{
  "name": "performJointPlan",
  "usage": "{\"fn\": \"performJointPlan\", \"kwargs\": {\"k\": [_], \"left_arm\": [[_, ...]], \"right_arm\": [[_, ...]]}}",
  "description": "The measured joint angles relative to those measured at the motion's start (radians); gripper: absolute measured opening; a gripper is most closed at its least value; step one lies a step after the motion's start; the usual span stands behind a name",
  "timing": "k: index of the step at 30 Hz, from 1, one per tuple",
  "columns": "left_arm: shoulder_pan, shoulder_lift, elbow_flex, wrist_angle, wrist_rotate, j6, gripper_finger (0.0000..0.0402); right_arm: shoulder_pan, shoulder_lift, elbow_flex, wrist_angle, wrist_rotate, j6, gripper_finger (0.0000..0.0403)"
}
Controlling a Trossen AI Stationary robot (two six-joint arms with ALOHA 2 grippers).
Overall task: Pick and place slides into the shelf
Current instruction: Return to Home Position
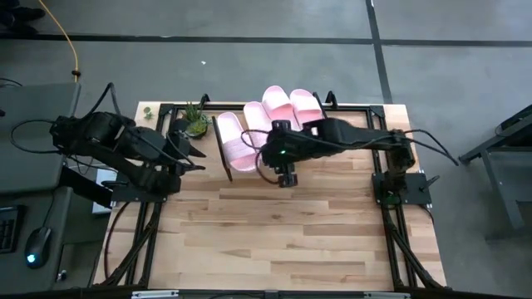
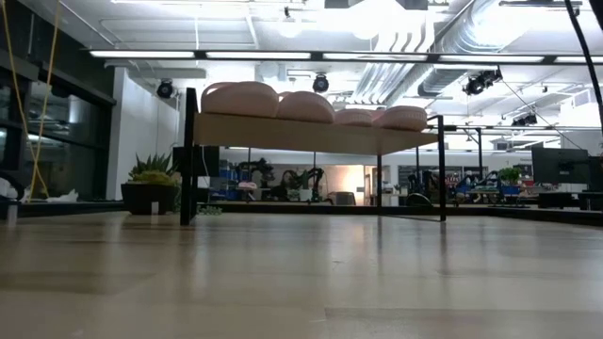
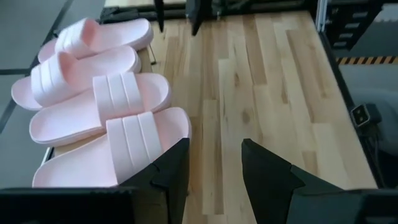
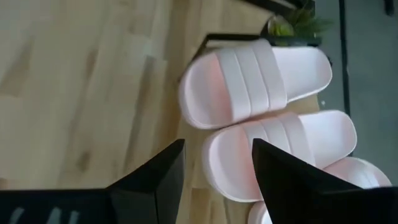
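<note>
Four pale pink slides lie side by side, soles down, on the shelf (image 1: 223, 151), a slanted light-wood board in a black frame at the table's far edge. I see them from above (image 1: 259, 123), from the table top (image 2: 306, 105) and in both wrist views (image 3: 106, 106) (image 4: 255, 81). My right gripper (image 1: 287, 176) (image 4: 217, 143) hangs open above the slides on the shelf and holds nothing. My left gripper (image 1: 191, 149) (image 3: 214, 146) is partly closed, at the shelf's left end, beside the leftmost slide (image 3: 118, 152).
A small potted plant (image 1: 196, 123) (image 2: 151, 184) stands at the shelf's far left corner. Black frame rails run along the table's left and right sides, and the arm bases stand on them. The wooden tabletop (image 1: 283, 241) spreads out in front of the shelf.
</note>
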Motion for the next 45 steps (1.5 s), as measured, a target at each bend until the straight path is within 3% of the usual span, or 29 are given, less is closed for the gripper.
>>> {"fn": "performJointPlan", "kwargs": {"k": [10, 17, 32, 38, 45], "left_arm": [[0.0, -0.077, -0.014, 0.061, 0.001, 0.002, 0.0129], [0.0, -0.164, -0.157, 0.126, 0.009, 0.008, 0.0129], [0.0, -0.409, -0.396, 0.325, 0.051, -0.008, 0.0129], [0.0, -0.43, -0.43, 0.355, 0.075, 0.032, 0.0129], [0.0, -0.429, -0.459, 0.362, 0.073, 0.046, 0.0129]], "right_arm": [[0.022, -0.135, 0.0, -0.017, -0.082, 0.016, 0.0177], [0.035, -0.217, -0.001, -0.043, -0.14, 0.043, 0.0177], [0.115, -0.355, -0.034, -0.089, -0.141, 0.087, 0.0177], [0.137, -0.453, -0.162, -0.044, -0.14, 0.093, 0.0177], [0.138, -0.669, -0.47, 0.175, -0.132, 0.087, 0.0177]]}}
